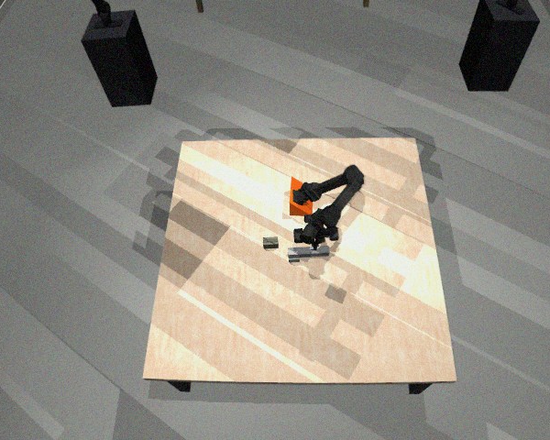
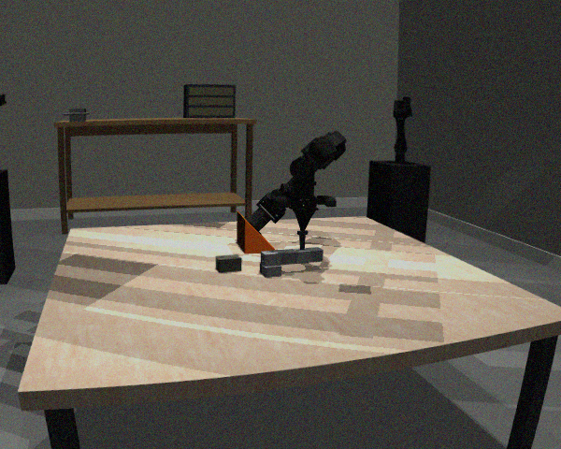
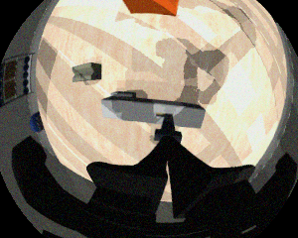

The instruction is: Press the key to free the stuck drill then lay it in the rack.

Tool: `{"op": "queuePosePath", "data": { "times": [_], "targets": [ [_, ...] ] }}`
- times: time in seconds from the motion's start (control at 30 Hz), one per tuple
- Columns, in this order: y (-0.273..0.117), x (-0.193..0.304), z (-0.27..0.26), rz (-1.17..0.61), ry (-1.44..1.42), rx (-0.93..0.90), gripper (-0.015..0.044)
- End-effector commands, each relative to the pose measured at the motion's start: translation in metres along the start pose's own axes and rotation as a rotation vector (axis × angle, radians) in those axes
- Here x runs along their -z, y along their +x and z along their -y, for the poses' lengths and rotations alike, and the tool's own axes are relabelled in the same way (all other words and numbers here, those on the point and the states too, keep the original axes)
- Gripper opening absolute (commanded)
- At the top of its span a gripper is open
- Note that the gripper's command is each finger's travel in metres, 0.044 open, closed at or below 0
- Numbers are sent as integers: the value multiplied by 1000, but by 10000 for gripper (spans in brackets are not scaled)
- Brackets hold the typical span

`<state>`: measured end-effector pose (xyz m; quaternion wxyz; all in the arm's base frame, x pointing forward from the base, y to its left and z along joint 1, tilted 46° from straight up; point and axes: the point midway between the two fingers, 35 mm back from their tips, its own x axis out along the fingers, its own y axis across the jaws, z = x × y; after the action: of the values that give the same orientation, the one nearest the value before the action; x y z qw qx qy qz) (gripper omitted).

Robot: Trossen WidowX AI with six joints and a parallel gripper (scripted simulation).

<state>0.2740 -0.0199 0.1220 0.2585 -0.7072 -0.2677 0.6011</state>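
Observation:
A long grey block (image 1: 299, 252) (image 2: 288, 256) (image 3: 129, 110) lies across the table, with a small grey piece (image 2: 271, 270) at its left end. A black upright key with a wide collar (image 2: 302, 234) (image 3: 167, 135) stands at the block, its lower end over or in it. My gripper (image 2: 302, 228) (image 3: 167, 139) is shut, fingertips pointing down at the top of the key and seeming to touch it. The short notched block (image 1: 270, 242) (image 2: 228, 264) (image 3: 87, 72) left of the long block looks like the rack. I cannot clearly make out the drill.
An orange wedge (image 1: 300, 208) (image 2: 255, 241) (image 3: 151, 7) stands beside the arm's base, behind the blocks. The arm's links arch above the right side of the wedge. All stand on the wooden table (image 1: 247, 331) (image 2: 222, 333), which is striped with shadows.

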Motion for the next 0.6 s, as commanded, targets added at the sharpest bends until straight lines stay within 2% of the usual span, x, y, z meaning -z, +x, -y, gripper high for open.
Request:
{"op": "queuePosePath", "data": {
  "times": [0.0,0.57],
  "targets": [
    [16,-7,2,49,16,26,0],
    [21,-8,3,49,16,26,0]
  ]
}}
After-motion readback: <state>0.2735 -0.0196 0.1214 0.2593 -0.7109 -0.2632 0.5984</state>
